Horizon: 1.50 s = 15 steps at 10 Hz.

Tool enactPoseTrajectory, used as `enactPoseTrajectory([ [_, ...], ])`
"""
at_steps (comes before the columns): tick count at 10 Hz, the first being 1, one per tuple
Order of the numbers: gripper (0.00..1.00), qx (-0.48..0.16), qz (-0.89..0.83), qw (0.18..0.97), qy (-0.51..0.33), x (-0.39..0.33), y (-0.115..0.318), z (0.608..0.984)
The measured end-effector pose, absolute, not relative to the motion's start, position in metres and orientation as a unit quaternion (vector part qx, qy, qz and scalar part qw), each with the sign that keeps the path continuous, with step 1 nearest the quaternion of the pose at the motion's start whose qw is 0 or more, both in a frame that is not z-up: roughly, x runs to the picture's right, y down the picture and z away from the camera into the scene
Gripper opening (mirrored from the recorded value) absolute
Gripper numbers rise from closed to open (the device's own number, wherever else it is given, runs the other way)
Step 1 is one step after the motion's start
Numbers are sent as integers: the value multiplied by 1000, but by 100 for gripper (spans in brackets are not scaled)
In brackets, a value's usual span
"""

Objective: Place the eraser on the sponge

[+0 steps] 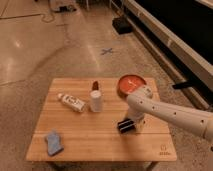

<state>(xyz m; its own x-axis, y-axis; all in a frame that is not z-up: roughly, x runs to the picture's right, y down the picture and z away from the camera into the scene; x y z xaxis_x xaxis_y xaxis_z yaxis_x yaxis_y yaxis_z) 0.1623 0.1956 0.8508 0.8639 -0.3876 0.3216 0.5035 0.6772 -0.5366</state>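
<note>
End effector (134, 125) down at the surface of the table (100, 145), in the right half, toward the front edge. Close against its left side, the eraser (124, 126): black block with pale stripes, low on the wood. Cannot tell if spread, pressed together, or pinching the eraser. From there, white arm (170, 114) bending up and running off to the right edge of the view. Just behind the bend of the arm, orange bowl (131, 85) at the back right corner. Near the middle of the table, upright white bottle (95, 101), with a small dark-red stick (95, 85) behind it and a white printed tube (71, 102) lying to its left. Sponge (53, 142), light blue and a little rumpled, at the front left corner, well apart from the eraser. All around, pale polished floor (30, 60) with a blue cross mark (106, 51) beyond the table.
</note>
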Motion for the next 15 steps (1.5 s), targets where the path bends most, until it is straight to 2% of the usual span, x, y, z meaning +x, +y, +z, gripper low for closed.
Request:
enactPoseTrajectory([
  [3, 21, -316, -241, 912, -101, 162, 190, 843],
  [5, 3, -304, -247, 915, -99, 137, 178, 834],
  [8, 0, -293, -262, 914, -100, 103, 149, 804],
  [15, 0, -269, -316, 904, -105, -3, 139, 769],
])
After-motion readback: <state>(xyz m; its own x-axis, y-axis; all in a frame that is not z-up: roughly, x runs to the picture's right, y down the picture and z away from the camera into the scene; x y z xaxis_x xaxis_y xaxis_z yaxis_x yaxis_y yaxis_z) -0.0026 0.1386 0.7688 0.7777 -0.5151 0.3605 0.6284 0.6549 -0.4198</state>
